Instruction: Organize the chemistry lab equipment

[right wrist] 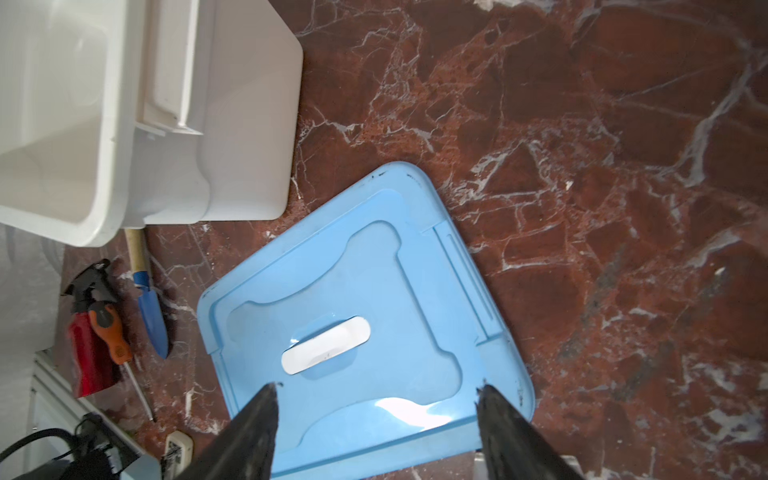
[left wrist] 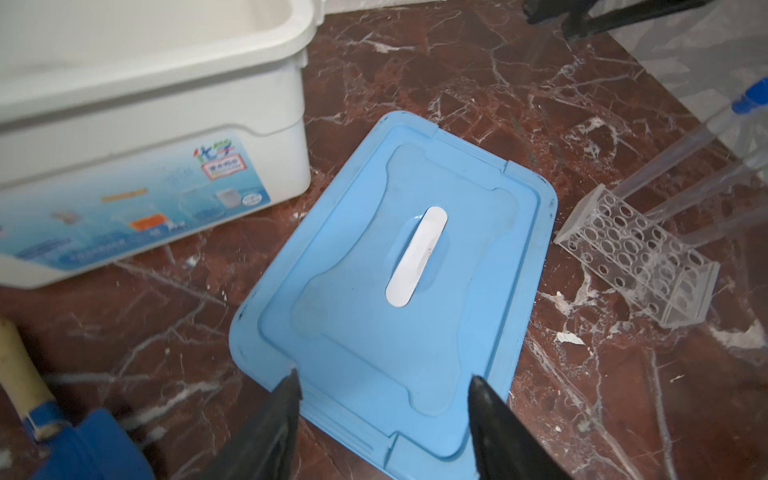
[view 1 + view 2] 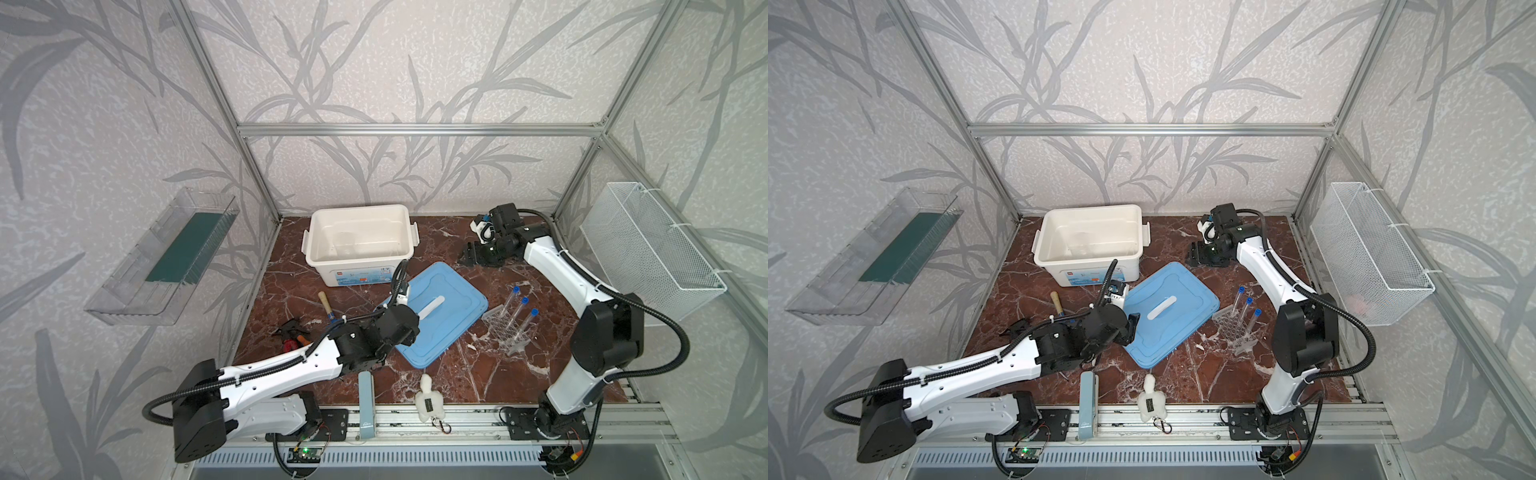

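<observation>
Marble worktop [image 3: 478, 374] holds the white plastic bin [image 3: 357, 276], its flat blue lid [image 3: 451, 318] laid aside, likely freeing the mouth; three clear blue-capped tubes [image 3: 517, 314] slant through the clear perforated rack [image 3: 498, 329] alongside; left claw [image 2: 383, 376] and right claw [image 1: 378, 388] gape empty.

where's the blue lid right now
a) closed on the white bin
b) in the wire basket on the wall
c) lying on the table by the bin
c: the lid lies on the table beside the bin, which stands open.
</observation>
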Robot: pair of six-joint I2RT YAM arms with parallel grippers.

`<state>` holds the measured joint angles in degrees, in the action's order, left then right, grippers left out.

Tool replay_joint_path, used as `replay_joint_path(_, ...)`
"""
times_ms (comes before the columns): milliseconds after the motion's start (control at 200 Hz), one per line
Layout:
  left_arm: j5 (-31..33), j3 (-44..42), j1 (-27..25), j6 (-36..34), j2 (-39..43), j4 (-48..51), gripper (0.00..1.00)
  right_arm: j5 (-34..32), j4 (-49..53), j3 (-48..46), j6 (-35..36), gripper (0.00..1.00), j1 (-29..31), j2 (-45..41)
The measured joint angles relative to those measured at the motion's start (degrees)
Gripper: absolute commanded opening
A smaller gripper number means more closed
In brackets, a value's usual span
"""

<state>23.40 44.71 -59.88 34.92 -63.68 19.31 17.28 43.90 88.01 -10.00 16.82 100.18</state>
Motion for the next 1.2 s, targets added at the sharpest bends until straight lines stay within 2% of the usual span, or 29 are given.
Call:
replay_joint_path(115, -0.8, -0.7, 0.0, 0.1, 2.3, 0.1, 0.67, -2.2, -0.2, -0.9, 3.1, 0.76, 4.1, 0.1)
replay_joint_path(215, -0.9, 1.5, 0.1, -5.5, -1.3, 0.3, 0.63, -0.4, -1.5, -1.7, 3.9, 0.76, 6.6, 0.0)
replay_joint_path(360, -3.7, 3.4, 0.9, -13.3, -7.8, -2.1, 0.56, 2.3, -3.9, -3.6, 4.7, 0.76, 6.3, -0.2)
replay_joint_path(455, -5.6, 3.6, 2.8, -13.2, -9.1, -2.9, 0.57, 2.7, -4.6, -5.4, 7.5, 0.77, 6.3, -1.2)
replay_joint_path(540, -7.7, 3.5, 6.0, -11.3, -8.6, -4.5, 0.65, 2.1, -4.6, -5.6, 10.9, 0.78, 7.4, -2.1)
replay_joint_path(645, -10.1, 3.6, 8.0, -11.5, -9.2, -6.7, 0.63, 1.9, -5.8, -6.6, 13.3, 0.79, 8.7, -4.2)
replay_joint_path(910, -19.5, 8.7, 10.5, -19.6, -22.8, -6.8, 0.6, 2.1, -11.9, -16.8, 15.2, 0.76, 8.7, -15.0)
replay_joint_path(1040, -22.6, 14.5, 12.2, -22.5, -29.8, -5.5, 0.59, 1.0, -14.8, -22.8, 14.4, 0.76, 8.7, -23.4)
replay_joint_path(1199, -25.0, 19.4, 13.6, -25.1, -34.3, -4.1, 0.58, 0.8, -17.9, -29.2, 12.6, 0.76, 7.8, -34.2)
